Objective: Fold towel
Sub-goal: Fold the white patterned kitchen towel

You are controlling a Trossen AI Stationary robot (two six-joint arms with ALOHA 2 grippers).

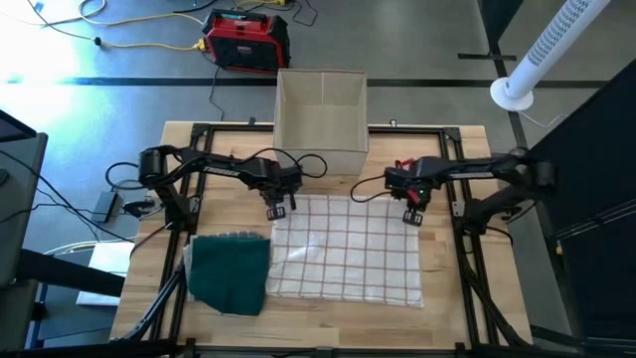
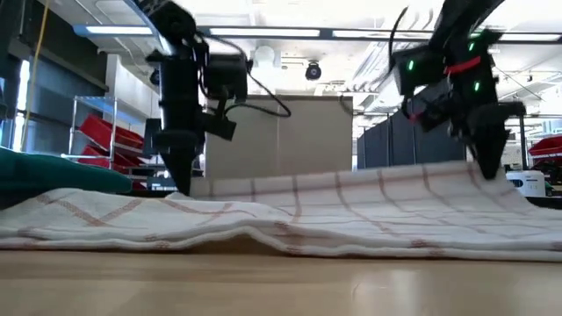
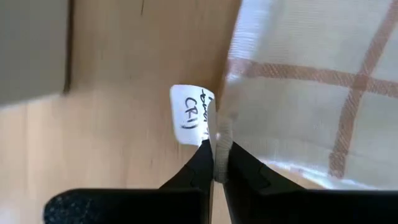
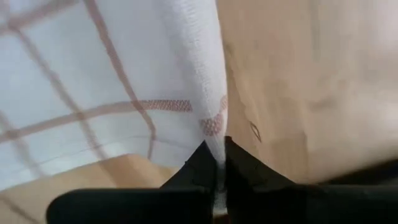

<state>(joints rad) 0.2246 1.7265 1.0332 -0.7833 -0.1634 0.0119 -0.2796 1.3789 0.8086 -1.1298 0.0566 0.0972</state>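
Observation:
A white towel (image 1: 348, 249) with thin red-brown check lines lies spread on the wooden table. My left gripper (image 1: 275, 211) is shut on its far left corner, my right gripper (image 1: 412, 216) on its far right corner. In the low view the towel's far edge (image 2: 351, 183) is raised off the table between my left gripper (image 2: 182, 183) and my right gripper (image 2: 488, 167), higher at the right. The near part lies flat on the table. A white tag (image 3: 191, 115) with handwriting sticks out at the left corner. My left gripper pinches the towel's far left corner (image 3: 221, 134) between its two fingers, beside the white tag. The fingers point down from above. The corner is raised slightly, the rest of the towel trailing onto the table. My right gripper pinches the towel's far right corner (image 4: 214, 134) between its two fingers, at the hemmed edge. The fingers point down from above. The corner is lifted clear of the table and the cloth slopes down from it toward the near side.
A folded dark green cloth (image 1: 231, 271) lies at the towel's left, near the table's left edge. An open beige box (image 1: 320, 119) stands at the table's far edge behind both grippers. Bare wood shows in front of the towel (image 1: 328, 323).

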